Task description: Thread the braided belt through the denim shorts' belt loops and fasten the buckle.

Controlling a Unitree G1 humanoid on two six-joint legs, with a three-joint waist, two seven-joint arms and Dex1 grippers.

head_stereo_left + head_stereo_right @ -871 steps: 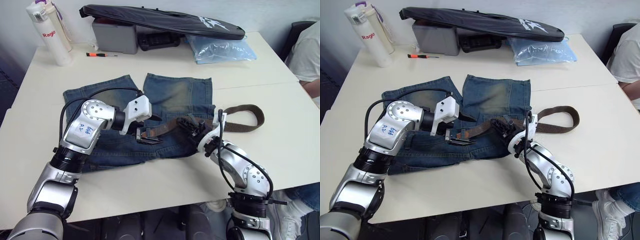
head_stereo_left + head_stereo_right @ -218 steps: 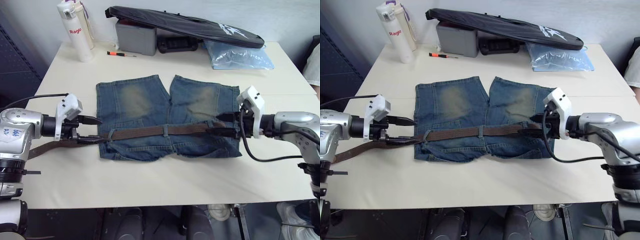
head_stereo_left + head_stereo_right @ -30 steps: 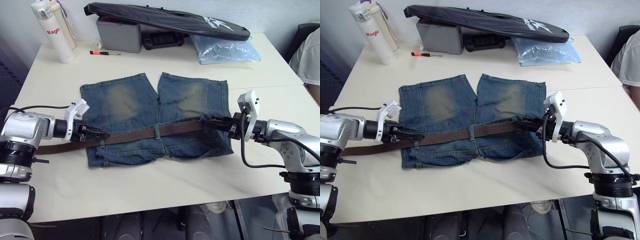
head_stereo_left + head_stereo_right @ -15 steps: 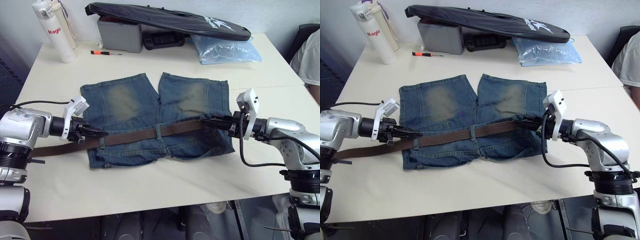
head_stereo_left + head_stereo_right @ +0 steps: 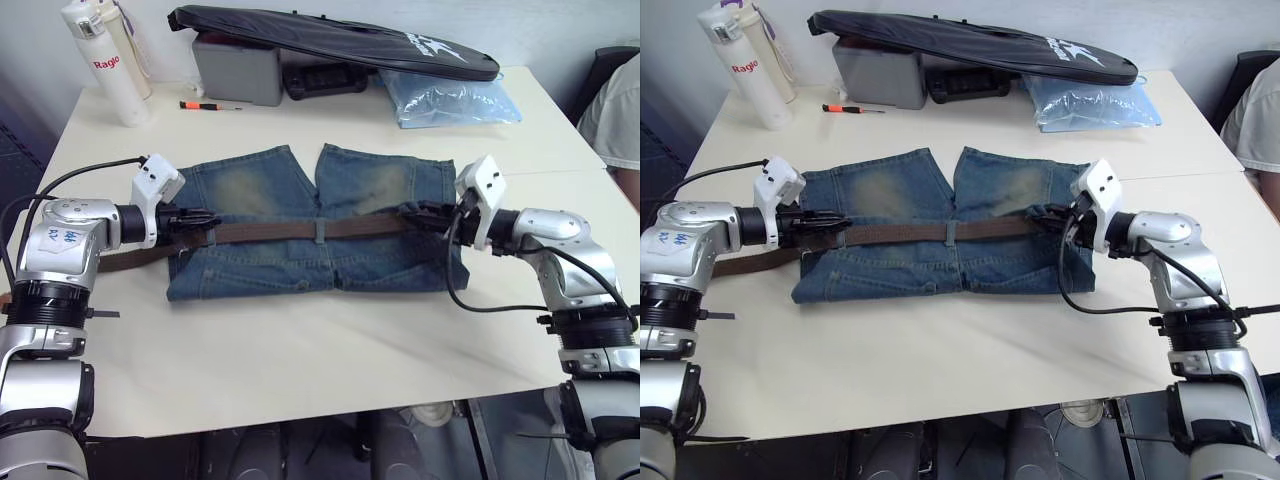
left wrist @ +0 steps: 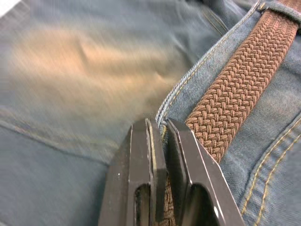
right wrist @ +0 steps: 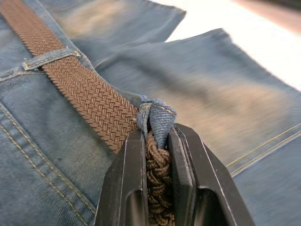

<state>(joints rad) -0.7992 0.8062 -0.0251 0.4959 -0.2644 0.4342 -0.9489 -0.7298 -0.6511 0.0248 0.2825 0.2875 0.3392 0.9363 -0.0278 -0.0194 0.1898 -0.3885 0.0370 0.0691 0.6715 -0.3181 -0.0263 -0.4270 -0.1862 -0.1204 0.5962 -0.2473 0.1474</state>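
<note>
Fingers of our left gripper (image 6: 159, 141) are clamped on the braided belt (image 6: 235, 99) and waistband edge in the left wrist view. Our right gripper (image 7: 159, 136) pinches belt and a denim fold together. From the head, the denim shorts (image 5: 300, 230) are partly lifted off the table (image 5: 330, 350), belt along the waistband.

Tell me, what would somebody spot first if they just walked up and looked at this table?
First, the denim shorts partly lifted in the middle of the table, with the braided belt stretched straight across the waistband. Next, the left pincer and the right pincer, each clamping one end of that waistband, belt and denim together. After that, the long black bag at the table's far edge.
</note>
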